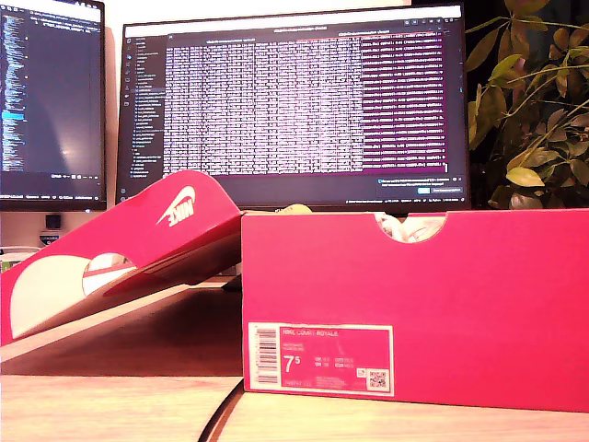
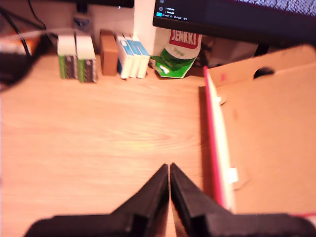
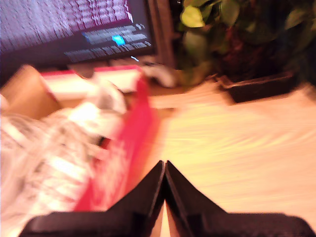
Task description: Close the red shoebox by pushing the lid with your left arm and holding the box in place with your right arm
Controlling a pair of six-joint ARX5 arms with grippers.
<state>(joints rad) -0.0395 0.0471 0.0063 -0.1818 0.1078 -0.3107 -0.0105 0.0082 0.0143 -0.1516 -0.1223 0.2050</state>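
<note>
The red shoebox (image 1: pixel 414 308) fills the exterior view's right, with a white size label on its near wall. Its red lid (image 1: pixel 138 253) with a white swoosh lies thrown back toward the exterior view's left, sloping down to the desk. No gripper shows in the exterior view. My first gripper (image 2: pixel 169 168) is shut above the wooden desk, just beside the open lid's red edge (image 2: pixel 213 143) and brown inside (image 2: pixel 266 138). My second gripper (image 3: pixel 164 164) is shut, hovering next to the box's red wall (image 3: pixel 133 138), apart from it. White paper and shoes (image 3: pixel 59 138) lie inside; this view is blurred.
Two monitors (image 1: pixel 294 101) stand behind the box. A leafy plant (image 1: pixel 538 101) sits at the exterior view's right, its dark planter (image 3: pixel 261 86) near the second gripper. Small cartons (image 2: pixel 76 57) and a green packet (image 2: pixel 180 54) line the desk's back. A dark cable (image 1: pixel 221 414) crosses the desk front.
</note>
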